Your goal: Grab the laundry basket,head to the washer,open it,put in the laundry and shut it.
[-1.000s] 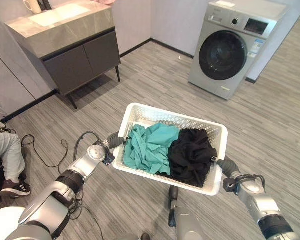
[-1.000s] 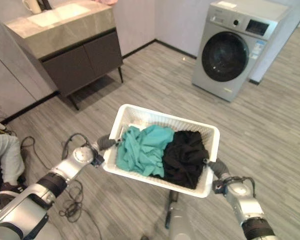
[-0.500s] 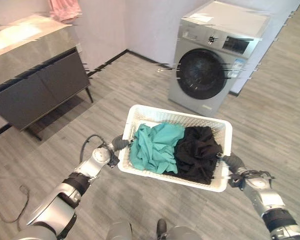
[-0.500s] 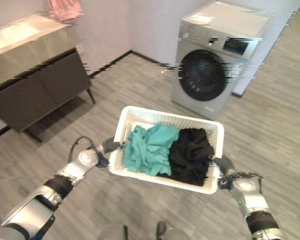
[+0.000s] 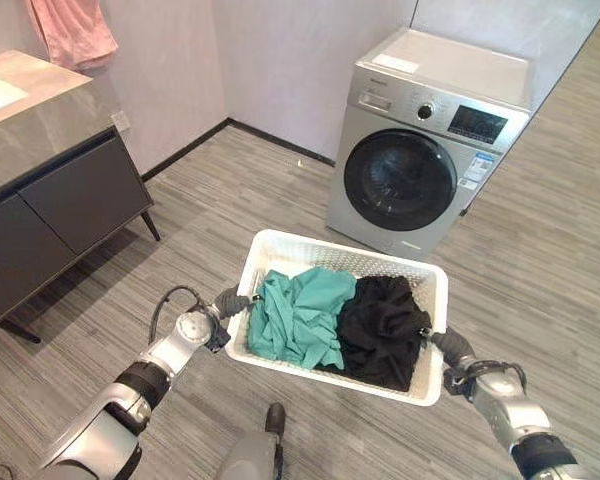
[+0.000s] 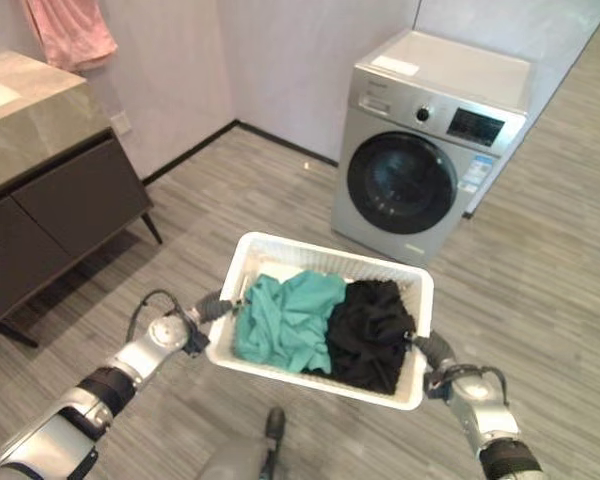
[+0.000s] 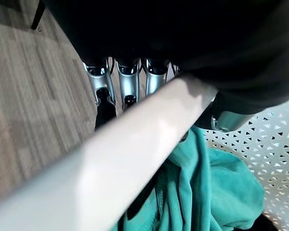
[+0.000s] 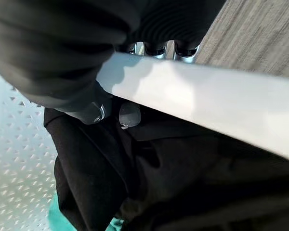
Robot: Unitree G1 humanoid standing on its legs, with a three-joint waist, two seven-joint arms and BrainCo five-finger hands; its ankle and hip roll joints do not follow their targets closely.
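**Basket carried in both hands, washer ahead, door closed**

Left eye view: white plastic laundry basket [image 5: 332,255], rectangular, perforated walls, solid rim, held above the grey wood-grain floor [image 5: 540,250]. Its long axis runs from one hand to the other. Inside lie a crumpled teal garment [image 5: 298,315] on the robot's left and a black garment [image 5: 380,325] on the right, touching each other. Left hand [image 5: 233,301] is at the left short rim, right hand [image 5: 450,346] at the right short rim. The silver front-loading washer [image 5: 425,140] stands beyond the basket, round dark door facing the robot.

Right eye view: dark vanity cabinet [image 6: 50,200] with stone top at far left, pink towel [image 6: 65,30] hanging above it.

Left wrist view: silver fingers [image 7: 127,84] curl under the smooth white rim, thumb over the inner side, gripping it.

Right wrist view: fingers wrap the rim, thumb [image 8: 94,111] pressed inside against the black cloth.
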